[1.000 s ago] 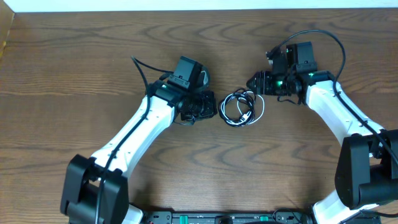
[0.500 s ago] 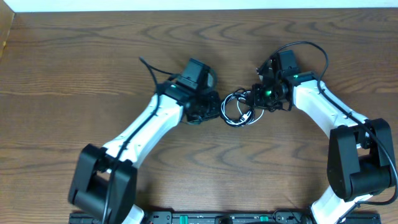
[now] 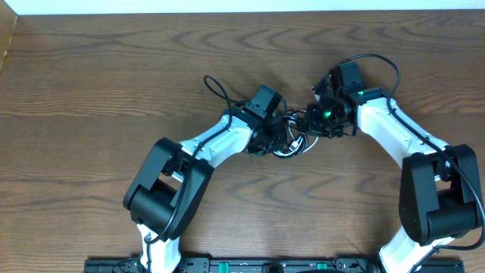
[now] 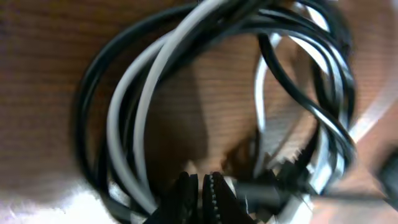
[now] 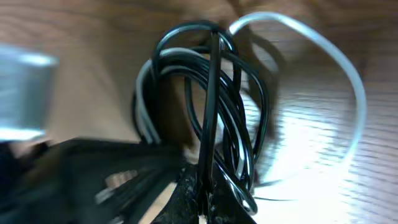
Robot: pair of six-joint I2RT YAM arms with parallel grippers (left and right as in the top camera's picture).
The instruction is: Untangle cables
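Your right claw is clamped on a strand of the black cable. Your left claw is closed, nothing visible between its tips, right beside the cables, which lie tangled on the table between both claws

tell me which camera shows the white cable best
Left wrist: the white cable fills the frame in loops alongside the black cable. Right wrist shows one white arc standing clear on the right, the rest behind black loops. Overhead shows only a tiny tangle, colours hard to separate.
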